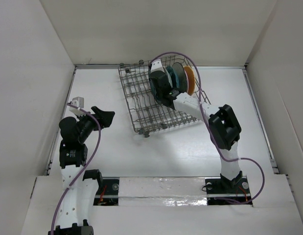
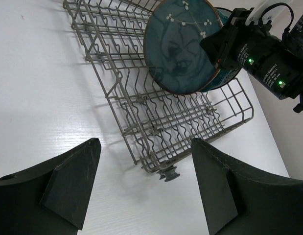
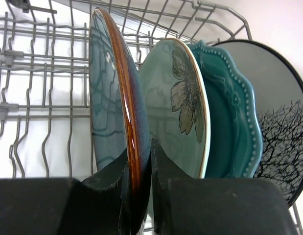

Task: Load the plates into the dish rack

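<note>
The grey wire dish rack (image 1: 136, 115) sits at the table's back centre. My right gripper (image 3: 140, 166) is shut on the rim of a dark teal plate with a brown edge (image 3: 114, 98) and holds it upright over the rack's tines. Beside it stand a pale mint flower plate (image 3: 175, 103), a scalloped teal plate (image 3: 234, 122) and a cream plate with dark branches (image 3: 283, 122). An orange-brown plate (image 1: 190, 81) shows at the row's far end. The white plate with red pattern is out of view. My left gripper (image 2: 146, 186) is open and empty, short of the rack's near corner (image 2: 156, 166).
White walls close in the table on the left, back and right. The right arm (image 2: 268, 58) reaches over the rack's right side. The rack's left half (image 2: 112, 44) holds only bare tines. A purple cable loops above the plates (image 1: 171, 55).
</note>
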You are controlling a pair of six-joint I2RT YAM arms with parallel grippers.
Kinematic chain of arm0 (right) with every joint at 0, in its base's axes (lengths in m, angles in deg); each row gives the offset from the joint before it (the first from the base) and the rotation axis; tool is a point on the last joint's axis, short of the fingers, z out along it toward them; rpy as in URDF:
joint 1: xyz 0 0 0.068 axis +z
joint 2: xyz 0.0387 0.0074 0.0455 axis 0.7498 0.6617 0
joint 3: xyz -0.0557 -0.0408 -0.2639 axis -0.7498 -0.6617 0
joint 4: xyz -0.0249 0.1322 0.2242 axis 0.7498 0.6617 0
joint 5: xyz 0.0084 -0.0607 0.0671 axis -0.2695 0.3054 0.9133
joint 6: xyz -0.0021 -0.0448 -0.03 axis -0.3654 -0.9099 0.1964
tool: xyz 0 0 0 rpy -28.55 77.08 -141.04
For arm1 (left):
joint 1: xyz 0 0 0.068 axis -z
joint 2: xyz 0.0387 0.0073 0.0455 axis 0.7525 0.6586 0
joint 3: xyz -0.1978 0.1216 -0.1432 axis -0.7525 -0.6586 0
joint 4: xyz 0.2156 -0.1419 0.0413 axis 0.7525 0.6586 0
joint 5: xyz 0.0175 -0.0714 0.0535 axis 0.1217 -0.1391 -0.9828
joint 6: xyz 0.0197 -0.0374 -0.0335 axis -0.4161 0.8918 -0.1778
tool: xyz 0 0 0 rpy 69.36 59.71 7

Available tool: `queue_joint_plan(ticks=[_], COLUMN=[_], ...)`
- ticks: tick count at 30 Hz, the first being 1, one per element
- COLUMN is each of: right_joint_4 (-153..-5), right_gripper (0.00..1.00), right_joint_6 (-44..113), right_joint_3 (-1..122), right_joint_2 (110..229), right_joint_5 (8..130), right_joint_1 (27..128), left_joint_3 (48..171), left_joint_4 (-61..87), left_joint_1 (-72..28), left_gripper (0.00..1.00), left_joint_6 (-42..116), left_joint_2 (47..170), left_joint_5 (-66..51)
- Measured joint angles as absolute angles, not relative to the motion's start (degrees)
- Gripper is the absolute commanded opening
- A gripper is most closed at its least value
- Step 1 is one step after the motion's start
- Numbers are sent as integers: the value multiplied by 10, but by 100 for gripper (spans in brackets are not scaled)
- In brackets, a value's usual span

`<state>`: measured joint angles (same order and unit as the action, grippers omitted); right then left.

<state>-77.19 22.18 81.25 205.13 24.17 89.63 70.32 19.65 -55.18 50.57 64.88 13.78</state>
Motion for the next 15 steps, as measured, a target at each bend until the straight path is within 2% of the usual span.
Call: queue_joint_plan(ticks=[1, 3, 5, 15], right_joint_4=[-772, -770, -770, -771], right_gripper=[18, 25, 36, 62], right_joint_6=[228, 243, 264, 325], right_joint_3=[814, 814, 814, 815], right_joint_2=[2053, 2054, 2054, 2045], right_joint_5=[236, 230, 229, 240], right_joint_1=[898, 899, 900, 903], left_joint_3=[703, 703, 703, 703], left_joint_4=[197, 197, 197, 197], left_joint_1=[-552, -552, -552, -552], left_gripper=[71, 71, 71, 72], left_joint_6=[506, 506, 506, 506], left_joint_2=[649, 649, 649, 649], left_joint_5=[138, 138, 138, 137])
